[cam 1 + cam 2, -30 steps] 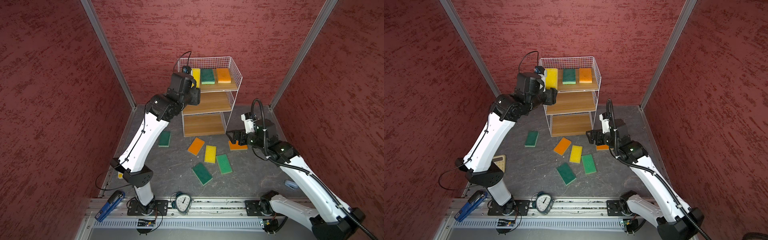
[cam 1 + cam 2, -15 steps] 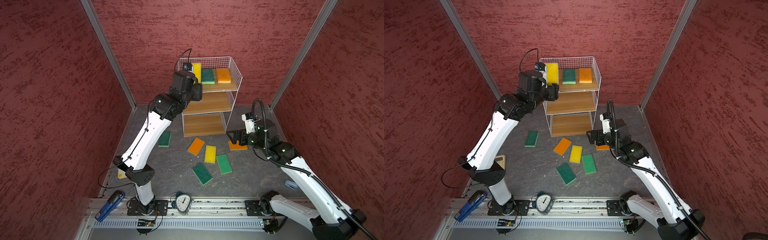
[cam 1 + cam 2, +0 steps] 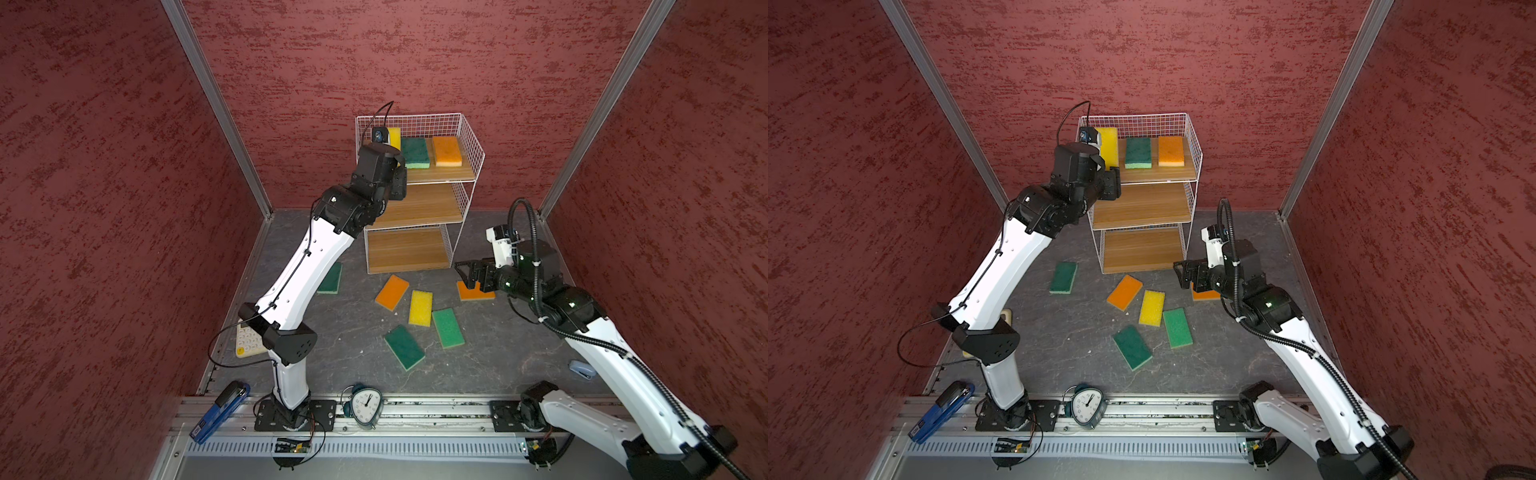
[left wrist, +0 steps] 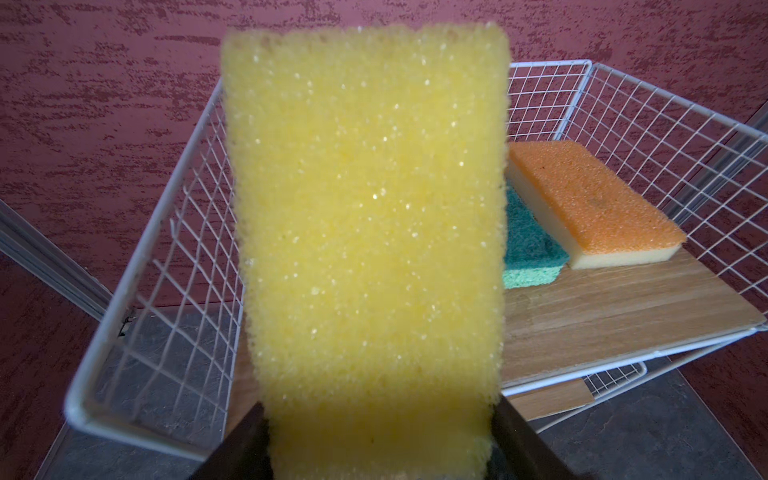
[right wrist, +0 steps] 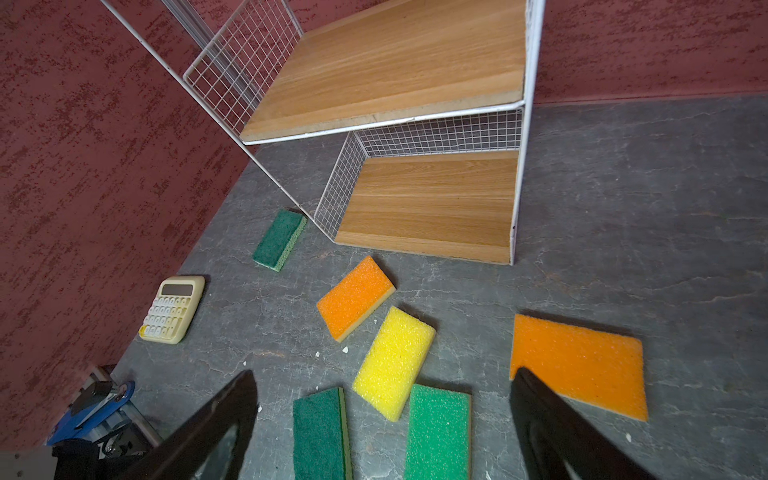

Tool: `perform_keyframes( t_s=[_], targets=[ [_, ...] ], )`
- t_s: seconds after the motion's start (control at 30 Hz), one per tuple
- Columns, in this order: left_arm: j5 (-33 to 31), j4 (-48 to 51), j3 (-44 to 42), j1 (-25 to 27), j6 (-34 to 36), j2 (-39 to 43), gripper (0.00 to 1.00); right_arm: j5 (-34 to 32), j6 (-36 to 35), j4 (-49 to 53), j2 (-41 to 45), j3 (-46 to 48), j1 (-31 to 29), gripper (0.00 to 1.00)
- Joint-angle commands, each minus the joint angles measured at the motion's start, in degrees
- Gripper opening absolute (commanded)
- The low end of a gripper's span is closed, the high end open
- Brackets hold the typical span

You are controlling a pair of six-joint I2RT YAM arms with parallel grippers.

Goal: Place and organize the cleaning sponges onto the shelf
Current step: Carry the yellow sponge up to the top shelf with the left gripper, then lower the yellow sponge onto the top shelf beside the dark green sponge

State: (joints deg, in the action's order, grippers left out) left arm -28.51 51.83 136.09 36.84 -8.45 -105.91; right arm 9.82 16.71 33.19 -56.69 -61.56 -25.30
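Now the yellow sponge [image 4: 365, 216], clamped in the left pincer [image 4: 380, 440], is being moved level over the shelf [image 3: 444, 174] top, third placement being lined up; right pincer [image 5: 382, 372] being kept apart.

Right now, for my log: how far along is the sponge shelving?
Done: green sponge and orange sponge lie on the shelf, top board. In hand: left gripper holds a yellow sponge there. Left: six sponges on the floor; right gripper open above them.

Two white-shelled arms [image 3: 299, 270] with black joints (a ribbed black hose [image 3: 535, 249] loops along the right).
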Motion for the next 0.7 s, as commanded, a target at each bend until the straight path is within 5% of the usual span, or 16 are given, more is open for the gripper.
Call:
perform_keyframes(
  t_s=[0.0, 0.67],
  targets=[
    [-2.4, -1.3, 1.1, 0.2, 0.7, -0.5, 0.69, 0.8, 0.2, -1.9, 0.7, -0.6, -0.3, 0.96],
    [-3.8, -2.1, 1.0, -0.2, -0.6, -2.7, 0.69, 1.4, 0.5, -2.4, -1.0, -1.4, -0.4, 0.96]
  ],
)
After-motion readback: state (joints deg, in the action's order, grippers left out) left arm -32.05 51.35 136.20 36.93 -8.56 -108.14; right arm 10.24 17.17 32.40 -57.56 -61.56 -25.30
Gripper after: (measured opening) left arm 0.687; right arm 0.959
